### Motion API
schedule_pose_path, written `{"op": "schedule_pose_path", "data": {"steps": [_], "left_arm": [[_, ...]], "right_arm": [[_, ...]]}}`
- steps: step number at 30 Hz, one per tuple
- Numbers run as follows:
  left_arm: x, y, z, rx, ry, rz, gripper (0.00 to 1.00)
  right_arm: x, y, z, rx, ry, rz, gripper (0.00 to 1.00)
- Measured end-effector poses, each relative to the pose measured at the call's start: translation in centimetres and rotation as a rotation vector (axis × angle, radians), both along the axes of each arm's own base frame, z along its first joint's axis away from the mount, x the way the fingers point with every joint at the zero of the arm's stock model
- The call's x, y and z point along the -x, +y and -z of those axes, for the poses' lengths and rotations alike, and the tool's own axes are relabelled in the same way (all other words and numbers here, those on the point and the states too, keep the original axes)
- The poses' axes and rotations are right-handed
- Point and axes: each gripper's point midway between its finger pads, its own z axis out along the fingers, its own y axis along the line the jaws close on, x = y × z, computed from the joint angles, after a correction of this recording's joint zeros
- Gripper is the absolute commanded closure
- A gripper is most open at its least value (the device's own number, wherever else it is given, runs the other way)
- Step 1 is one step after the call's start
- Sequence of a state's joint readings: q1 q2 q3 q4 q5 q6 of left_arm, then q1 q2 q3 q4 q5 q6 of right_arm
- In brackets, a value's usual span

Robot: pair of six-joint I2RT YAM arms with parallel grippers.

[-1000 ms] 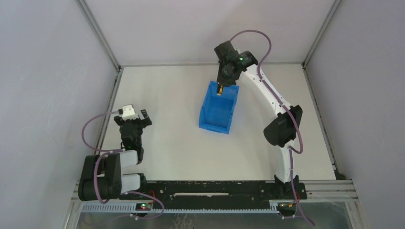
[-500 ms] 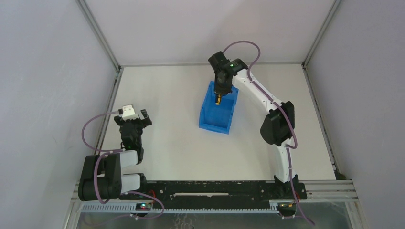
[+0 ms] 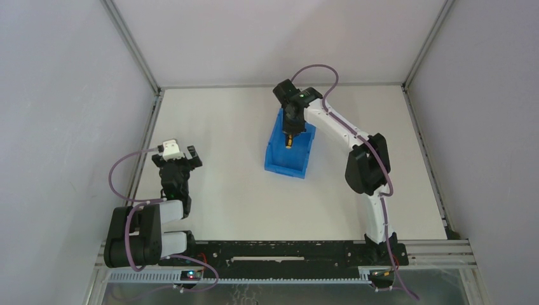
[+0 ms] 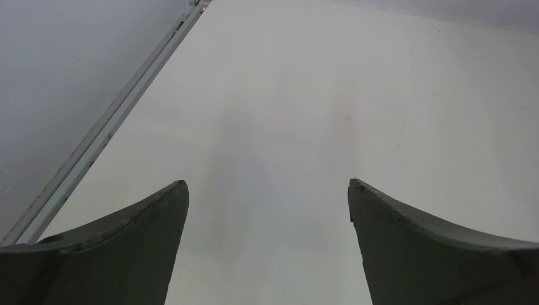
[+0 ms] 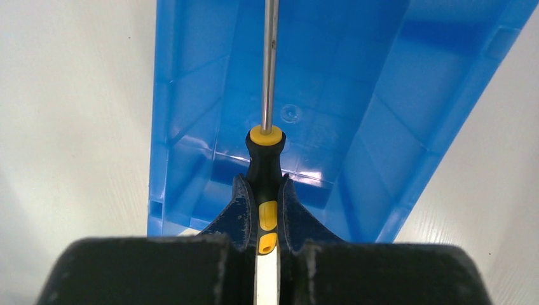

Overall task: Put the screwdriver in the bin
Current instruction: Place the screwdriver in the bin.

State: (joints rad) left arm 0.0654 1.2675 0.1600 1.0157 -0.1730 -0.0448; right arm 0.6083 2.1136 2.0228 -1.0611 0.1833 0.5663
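The blue open-top bin (image 3: pixel 291 151) (image 5: pixel 356 121) sits on the white table, right of centre. My right gripper (image 3: pixel 289 138) (image 5: pixel 262 181) hangs over the bin's inside, shut on the black and yellow handle of the screwdriver (image 5: pixel 266 159) (image 3: pixel 289 143). The thin metal shaft points away from the wrist, over the bin's floor. My left gripper (image 3: pixel 183 156) (image 4: pixel 268 185) is far off at the left side of the table, open, with only bare table between its fingers.
Grey walls with metal rails (image 3: pixel 145 67) enclose the white table (image 3: pixel 229 146) on three sides. The left rail (image 4: pixel 108 127) runs close beside the left gripper. A black rail (image 3: pixel 279 251) holds both arm bases at the near edge.
My right gripper has moved from the bin's far end toward the near side and lower, carrying the screwdriver over the bin's inside. The left arm has not moved.
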Motion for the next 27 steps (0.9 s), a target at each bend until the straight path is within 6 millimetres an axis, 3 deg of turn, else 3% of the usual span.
{"op": "schedule_pose_path", "data": {"steps": [9,21,27], "left_arm": [[0.0,0.0,0.0,0.0,0.0,0.0,0.0],[0.0,0.0,0.0,0.0,0.0,0.0,0.0],[0.0,0.0,0.0,0.0,0.0,0.0,0.0]], "right_arm": [[0.1,1.1,0.9,0.018,-0.01,-0.074,1.0],[0.2,0.8,4.0,0.08,0.04,-0.129,1.0],[0.2,0.8,4.9,0.096,0.055,-0.146,0.95]]}}
